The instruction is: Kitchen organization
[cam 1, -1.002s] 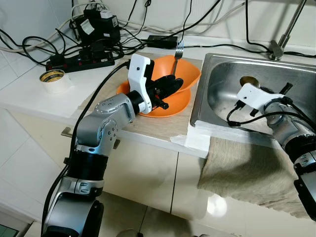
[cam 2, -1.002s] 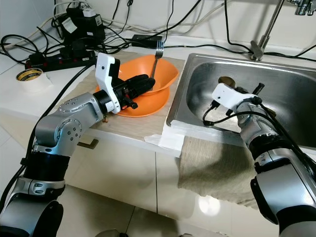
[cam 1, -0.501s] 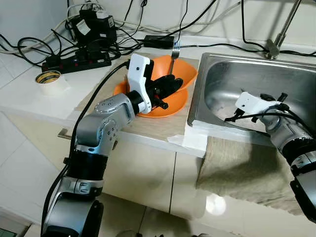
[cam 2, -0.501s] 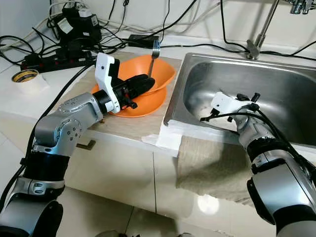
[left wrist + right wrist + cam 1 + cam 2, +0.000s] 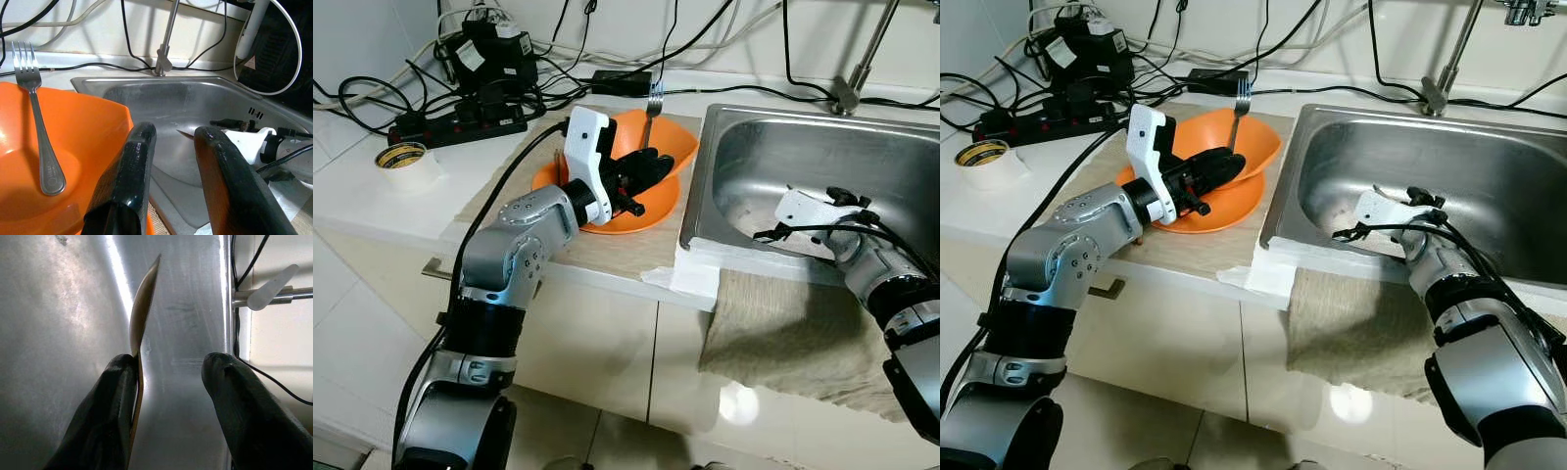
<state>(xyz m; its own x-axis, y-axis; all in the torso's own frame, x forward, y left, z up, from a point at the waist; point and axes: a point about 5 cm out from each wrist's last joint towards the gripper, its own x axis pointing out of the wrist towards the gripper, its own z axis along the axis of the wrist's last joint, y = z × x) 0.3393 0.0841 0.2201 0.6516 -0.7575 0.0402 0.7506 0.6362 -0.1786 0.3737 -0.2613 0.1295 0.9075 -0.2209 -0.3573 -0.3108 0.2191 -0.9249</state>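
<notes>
Two orange bowls [image 5: 668, 147] sit stacked on the table just left of the steel sink [image 5: 862, 176], and a fork [image 5: 38, 129] leans inside the upper one, tines up against its far rim. Left hand [image 5: 171, 161] hovers at that bowl's sink-side rim, fingers spread, gripping nothing. Over in the sink, the right hand [image 5: 168, 396] is spread too, a thin brownish utensil [image 5: 141, 313] lying against one finger [image 5: 105, 416].

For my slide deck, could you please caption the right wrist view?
Right claw, open inside the steel sink, with a thin brown utensil resting against one finger.
</notes>
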